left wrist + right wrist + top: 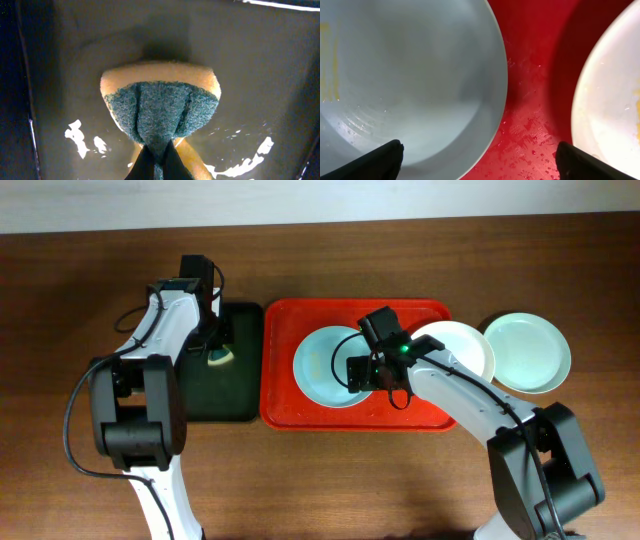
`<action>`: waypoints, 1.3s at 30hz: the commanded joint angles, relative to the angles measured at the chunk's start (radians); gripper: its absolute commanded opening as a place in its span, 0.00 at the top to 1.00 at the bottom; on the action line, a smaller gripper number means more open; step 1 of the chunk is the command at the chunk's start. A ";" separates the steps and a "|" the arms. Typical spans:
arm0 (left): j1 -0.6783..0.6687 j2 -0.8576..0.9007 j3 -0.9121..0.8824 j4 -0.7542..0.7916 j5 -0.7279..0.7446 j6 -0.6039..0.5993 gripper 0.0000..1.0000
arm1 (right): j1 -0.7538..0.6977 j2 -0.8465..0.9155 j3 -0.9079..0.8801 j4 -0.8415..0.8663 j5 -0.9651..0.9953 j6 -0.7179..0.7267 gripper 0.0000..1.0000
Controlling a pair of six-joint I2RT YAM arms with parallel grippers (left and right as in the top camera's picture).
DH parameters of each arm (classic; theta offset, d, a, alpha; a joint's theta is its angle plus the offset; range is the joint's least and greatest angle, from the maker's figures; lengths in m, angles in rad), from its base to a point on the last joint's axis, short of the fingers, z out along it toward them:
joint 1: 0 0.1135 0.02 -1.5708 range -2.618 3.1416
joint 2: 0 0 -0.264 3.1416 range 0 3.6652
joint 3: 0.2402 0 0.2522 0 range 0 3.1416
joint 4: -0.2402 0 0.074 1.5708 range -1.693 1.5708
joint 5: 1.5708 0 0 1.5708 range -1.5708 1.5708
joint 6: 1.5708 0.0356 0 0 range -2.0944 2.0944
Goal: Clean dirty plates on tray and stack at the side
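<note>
Left arm (160,330), right arm (470,395): white shells, black joints, black cables; green light (401,350) by right hand (362,370).

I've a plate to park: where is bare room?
Bare wooden table in front of the red plastic tray, between both arms. Crowded: the tray, with pale mint-blue plate, white round plate and open right gripper.

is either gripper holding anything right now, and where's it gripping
The left gripper pinches the sponge across its middle, folding the green scouring face. The right gripper hangs open over a mint-blue plate, holding nothing.
</note>
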 commanded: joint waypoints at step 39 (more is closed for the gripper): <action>-0.074 -0.165 -0.022 -0.147 0.021 0.002 1.00 | -0.066 0.067 -0.011 0.176 0.011 -0.002 0.79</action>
